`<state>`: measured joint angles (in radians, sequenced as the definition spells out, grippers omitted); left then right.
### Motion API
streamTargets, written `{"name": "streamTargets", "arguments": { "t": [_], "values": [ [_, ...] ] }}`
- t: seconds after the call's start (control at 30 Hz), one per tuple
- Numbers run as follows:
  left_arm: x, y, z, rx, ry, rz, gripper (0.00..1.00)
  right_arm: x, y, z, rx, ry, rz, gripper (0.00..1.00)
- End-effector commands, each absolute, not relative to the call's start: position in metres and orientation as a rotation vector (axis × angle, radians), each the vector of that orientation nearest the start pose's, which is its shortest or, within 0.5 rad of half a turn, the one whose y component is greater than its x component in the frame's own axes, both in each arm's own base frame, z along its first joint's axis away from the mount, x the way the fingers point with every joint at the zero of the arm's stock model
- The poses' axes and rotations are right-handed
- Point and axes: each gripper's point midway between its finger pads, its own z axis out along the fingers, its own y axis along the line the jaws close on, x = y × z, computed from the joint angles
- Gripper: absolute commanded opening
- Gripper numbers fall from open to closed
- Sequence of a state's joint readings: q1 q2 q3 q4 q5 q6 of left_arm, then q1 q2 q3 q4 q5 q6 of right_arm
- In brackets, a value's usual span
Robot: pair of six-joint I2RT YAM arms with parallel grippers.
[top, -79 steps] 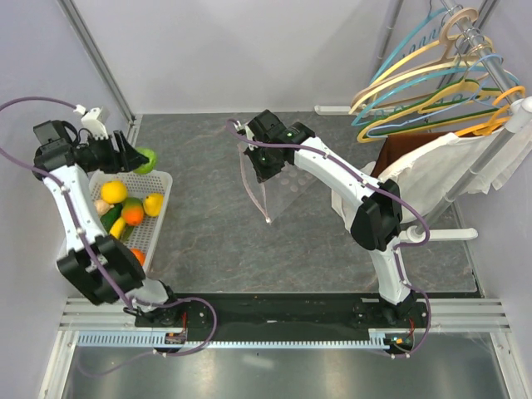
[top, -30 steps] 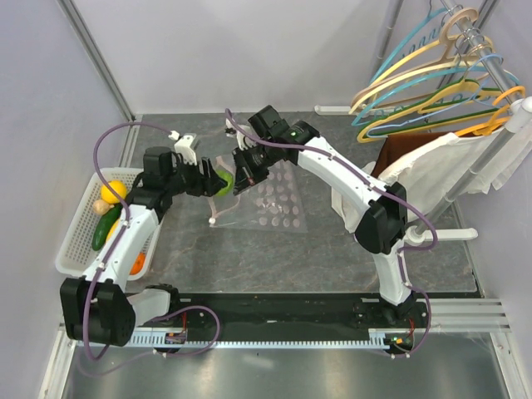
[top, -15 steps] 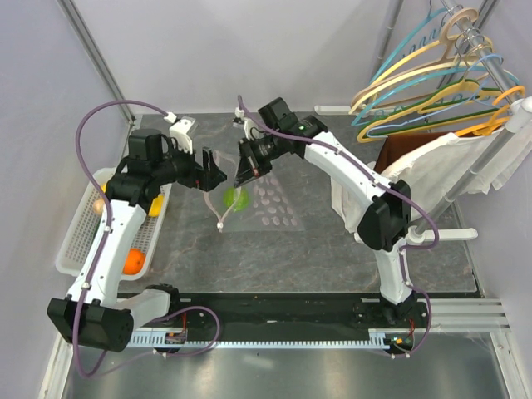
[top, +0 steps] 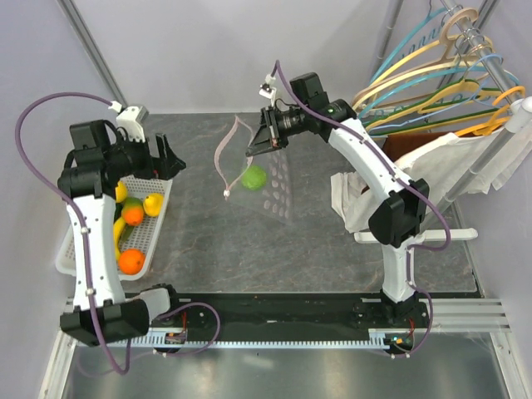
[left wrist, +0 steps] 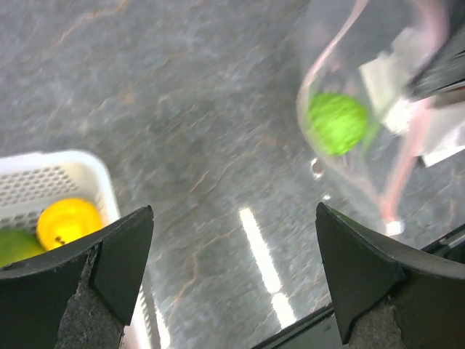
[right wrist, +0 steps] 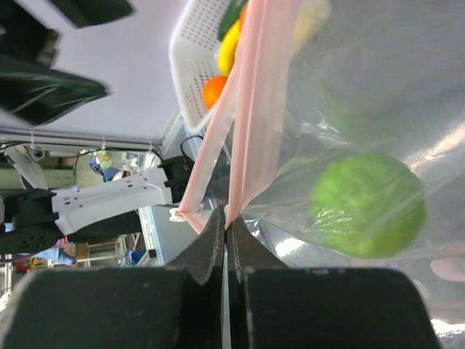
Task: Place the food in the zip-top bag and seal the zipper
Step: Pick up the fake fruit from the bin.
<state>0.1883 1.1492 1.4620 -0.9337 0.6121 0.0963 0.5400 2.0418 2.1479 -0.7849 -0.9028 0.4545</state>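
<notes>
Two right fingers (right wrist: 196,291) tight on zipper (right wrist: 253,109)

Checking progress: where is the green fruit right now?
Top view, centre: the green fruit sits inside the zip-top bag, held up by the right pincer.

Open passage: the bare surface (top: 233,249) between the white basket (top: 158,237) at the left edge and the zip-top bag (top: 274,189) hanging above mid-surface. Right side obstructed by the rack of hangers (top: 424,91) and draped white cloth (top: 465,158); a wall (top: 233,58) closes the rear.
</notes>
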Motion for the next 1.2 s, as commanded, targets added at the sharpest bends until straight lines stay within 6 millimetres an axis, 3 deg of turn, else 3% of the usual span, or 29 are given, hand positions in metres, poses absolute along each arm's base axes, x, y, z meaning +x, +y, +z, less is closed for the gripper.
{"name": "streamTargets", "arguments": {
  "t": [0.0, 0.1, 0.13, 0.2, 0.27, 0.3, 0.37, 0.6, 0.7, 0.93, 1.17],
  "values": [
    [0.29, -0.013, 0.299, 0.28, 2.235, -0.457, 0.97, 0.328, 0.376, 0.38, -0.72, 2.049, 1.603, 0.0],
    [0.293, 0.004, 0.29, 0.316, 2.303, -0.4, 0.96, 0.32, 0.372, 0.372, -0.712, 2.083, 1.604, 0.0],
    [0.296, 0.013, 0.286, 0.316, 2.335, -0.358, 0.95, 0.319, 0.37, 0.352, -0.689, 2.144, 1.603, 0.0],
    [0.294, 0.031, 0.276, 0.361, 2.394, -0.258, 0.95, 0.322, 0.363, 0.342, -0.671, 2.17, 1.576, 0.0],
    [0.296, 0.047, 0.262, 0.413, 2.433, -0.195, 0.94, 0.332, 0.355, 0.333, -0.632, 2.203, 1.519, 0.0],
    [0.298, 0.064, 0.254, 0.408, 2.462, -0.106, 0.94, 0.335, 0.354, 0.33, -0.636, 2.202, 1.495, 0.0],
    [0.296, 0.08, 0.225, 0.451, 2.544, -0.067, 0.93, 0.338, 0.35, 0.324, -0.618, 2.226, 1.445, 0.0],
    [0.305, 0.139, 0.178, 0.263, 2.629, 0.026, 0.89, 0.341, 0.343, 0.297, -0.63, 2.29, 1.352, 0.0],
    [0.306, 0.15, 0.16, 0.103, 2.666, -0.045, 0.84, 0.341, 0.341, 0.297, -0.633, 2.292, 1.337, 0.0],
    [0.307, 0.16, 0.119, -0.096, 2.713, -0.081, 0.86, 0.338, 0.337, 0.29, -0.646, 2.311, 1.303, 0.0],
    [0.315, 0.172, 0.101, -0.236, 2.693, -0.039, 0.85, 0.336, 0.335, 0.292, -0.651, 2.308, 1.296, 0.0]
  ]
}}
